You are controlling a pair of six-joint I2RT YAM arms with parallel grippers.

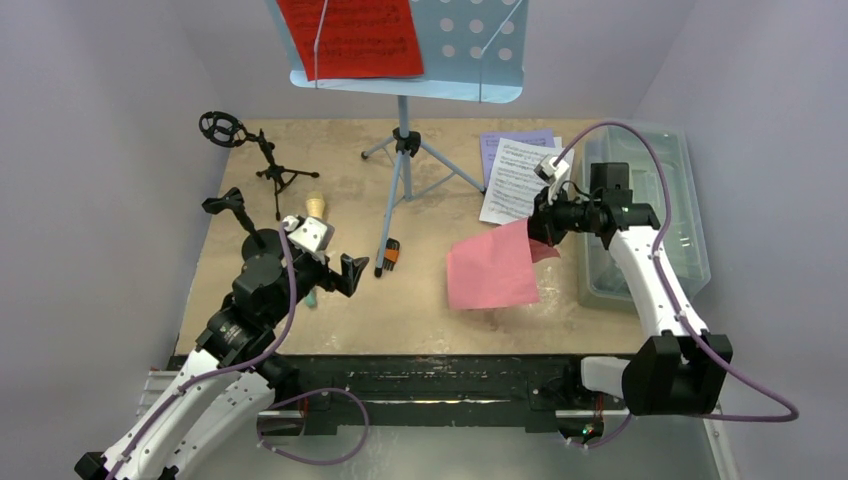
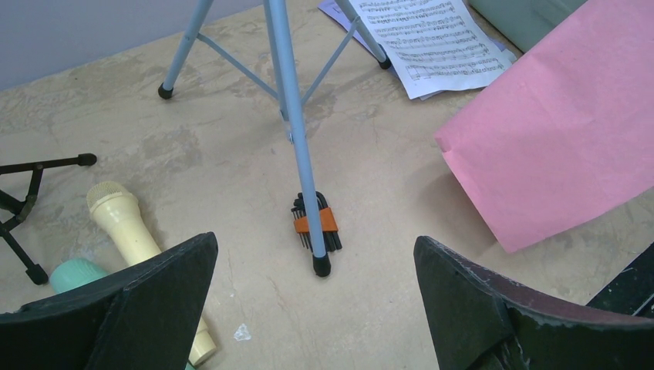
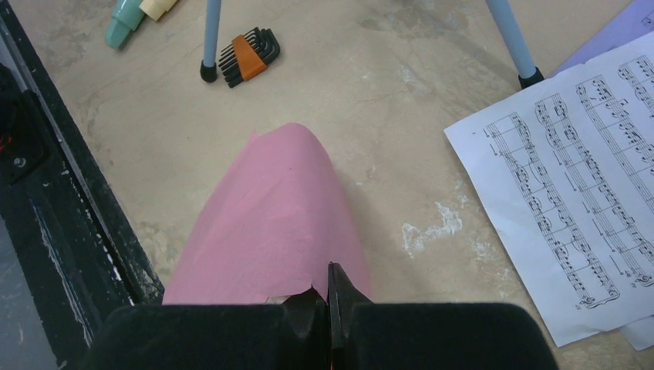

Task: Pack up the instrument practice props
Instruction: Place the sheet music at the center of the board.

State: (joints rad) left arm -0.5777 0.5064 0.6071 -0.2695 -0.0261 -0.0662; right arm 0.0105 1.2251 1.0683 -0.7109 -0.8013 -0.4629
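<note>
My right gripper (image 1: 541,226) (image 3: 328,284) is shut on a corner of the pink page (image 1: 494,266) (image 3: 270,223), which arches up off the table. The light-blue tripod (image 1: 403,160) (image 2: 299,146) stands at the back; its perforated tray (image 1: 480,45) carries a red page (image 1: 350,35). A white music sheet (image 1: 515,180) (image 3: 571,200) lies over a purple page (image 1: 520,138). My left gripper (image 1: 350,275) (image 2: 312,245) hangs open above the table, holding nothing. The yellow microphone (image 2: 127,227) and mint-green microphone (image 2: 77,274) lie to its left. A black microphone tripod and a round-based black stand are at the left.
A translucent grey tub (image 1: 660,200) sits at the right edge, beside my right arm. A bundle of black hex keys in an orange holder (image 1: 389,255) (image 2: 316,223) (image 3: 247,55) lies at the foot of one tripod leg. The black base rail (image 1: 430,380) runs along the near edge.
</note>
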